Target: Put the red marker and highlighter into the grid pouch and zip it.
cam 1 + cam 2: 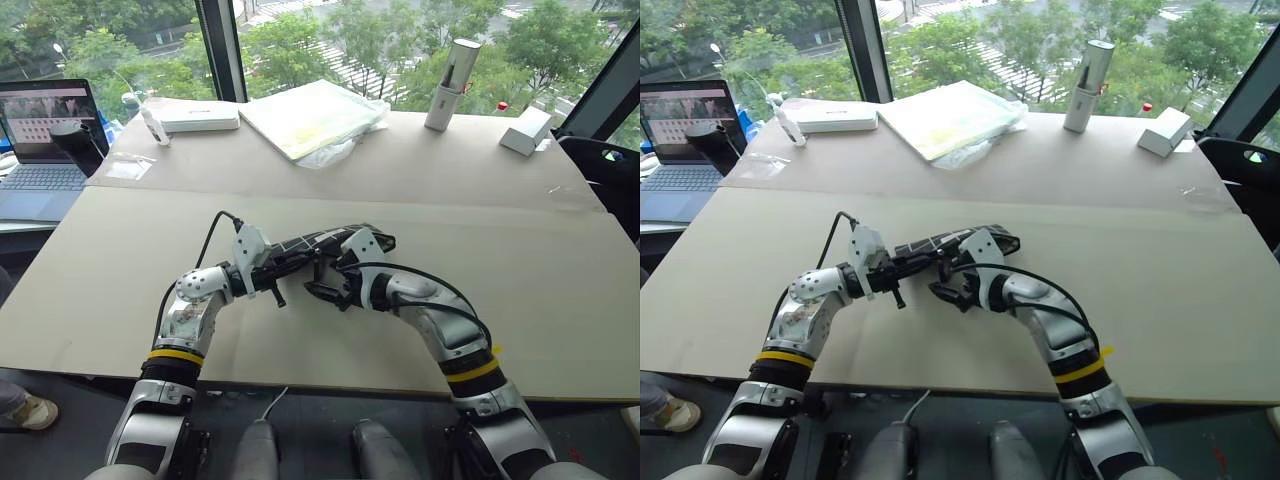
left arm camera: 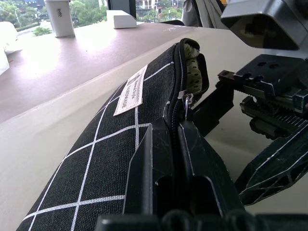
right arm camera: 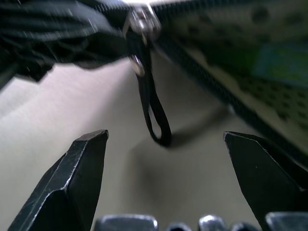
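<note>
A: What's sitting nearest?

B: The grid pouch (image 1: 300, 248), black fabric crossed with white lines and carrying a small white label (image 2: 131, 90). It's hanging just above the near part of the table (image 1: 520, 300), between the two arms. The left gripper (image 2: 175, 144) is clamping its zipper edge tight. The zipper is sitting partway along, the far end is gaping, and a dotted lining is showing inside.

A: And the other arm?

B: The right gripper (image 3: 163, 159) is standing wide, holding nothing, with the zipper pull (image 3: 151, 108) dangling between its fingers (image 3: 79, 178). It's sitting just beside the pouch's open end.

A: Any pens?

B: Something green and teal is showing inside the opening, too blurred to name.

A: How many of each?

B: One pouch, two grippers.

A: Farther back?

B: A white slim box (image 1: 198, 117) and a pale flat packet (image 1: 312, 117) are lying at the far edge, one tall silver-white cylinder (image 1: 452, 85) is standing upright, and a small white box (image 1: 527, 130) is resting to its right. A laptop (image 1: 45, 145) is sitting open off the left side. The grippers are partly blocking the pouch.
</note>
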Controlling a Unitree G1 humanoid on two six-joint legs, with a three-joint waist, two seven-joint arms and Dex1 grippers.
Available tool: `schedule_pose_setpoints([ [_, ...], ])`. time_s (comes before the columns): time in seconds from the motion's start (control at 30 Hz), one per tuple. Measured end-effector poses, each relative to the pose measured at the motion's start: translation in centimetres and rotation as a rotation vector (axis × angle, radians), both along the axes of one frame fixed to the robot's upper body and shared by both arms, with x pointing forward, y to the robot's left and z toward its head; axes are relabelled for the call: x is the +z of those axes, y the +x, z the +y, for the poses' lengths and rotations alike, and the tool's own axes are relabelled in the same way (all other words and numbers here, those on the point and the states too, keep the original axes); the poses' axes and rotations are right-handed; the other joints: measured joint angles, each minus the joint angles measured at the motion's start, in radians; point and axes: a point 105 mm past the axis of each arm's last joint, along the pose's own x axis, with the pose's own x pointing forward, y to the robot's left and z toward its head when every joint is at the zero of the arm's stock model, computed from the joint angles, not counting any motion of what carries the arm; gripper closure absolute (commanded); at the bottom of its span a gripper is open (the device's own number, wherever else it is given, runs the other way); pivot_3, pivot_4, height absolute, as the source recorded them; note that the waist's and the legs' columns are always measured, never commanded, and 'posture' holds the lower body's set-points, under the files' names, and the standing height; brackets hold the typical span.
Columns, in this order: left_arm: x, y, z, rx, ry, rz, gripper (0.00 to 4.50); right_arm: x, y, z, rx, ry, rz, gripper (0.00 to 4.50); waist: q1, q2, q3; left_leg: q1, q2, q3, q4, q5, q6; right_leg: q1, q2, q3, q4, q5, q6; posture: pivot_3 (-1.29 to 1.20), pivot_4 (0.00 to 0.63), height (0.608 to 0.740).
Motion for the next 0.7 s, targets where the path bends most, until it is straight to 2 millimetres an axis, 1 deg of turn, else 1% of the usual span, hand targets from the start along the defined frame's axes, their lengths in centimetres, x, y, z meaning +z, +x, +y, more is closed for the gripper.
schedule_pose_setpoints([
  [0.1,0.0,0.0,0.0,0.002,0.000,0.000,4.50,0.2,0.4,0.5,0.002,0.001,-0.001,0.22,-0.003,0.000,0.000,0.000,0.000,0.000,0.000,0.000,0.000,0.000,0.000,0.000,0.000,0.000,0.000,0.00,0.150,0.739],
  [0.13,0.0,0.0,0.0,0.003,-0.001,0.000,4.50,0.3,0.5,0.6,0.005,0.001,-0.002,0.74,-0.003,0.000,0.000,0.000,0.000,0.000,0.000,0.000,0.000,0.000,0.000,0.000,0.000,0.000,0.000,0.00,0.150,0.739],
  [0.27,0.0,0.1,0.1,0.008,-0.001,-0.001,4.50,0.8,0.6,0.7,0.027,-0.007,-0.016,1.94,-0.003,0.000,0.000,0.000,0.000,0.000,0.000,0.000,0.000,0.000,0.000,0.000,0.000,0.000,0.000,0.00,0.150,0.739],
  [0.3,0.0,0.1,0.1,0.009,-0.001,0.000,4.50,0.7,0.6,0.5,0.031,-0.013,-0.017,2.39,-0.003,0.000,0.000,0.000,0.000,0.000,0.000,0.000,0.000,0.000,0.000,0.000,0.000,0.000,0.000,0.00,0.150,0.739],
  [0.5,0.0,0.1,0.1,0.012,-0.001,0.000,4.50,0.9,0.6,-0.3,0.045,-0.026,-0.025,4.44,-0.004,0.000,0.000,0.000,0.000,0.000,0.000,0.000,0.000,0.000,0.000,-0.001,0.000,0.000,0.000,0.00,0.150,0.739],
  [0.7,0.1,0.1,0.3,0.016,0.001,-0.002,4.50,1.3,0.3,-1.4,0.047,-0.034,-0.049,4.44,-0.003,0.000,0.000,0.000,0.000,0.000,0.000,0.000,0.000,0.000,0.000,-0.001,0.000,0.000,0.000,0.00,0.150,0.739],
])
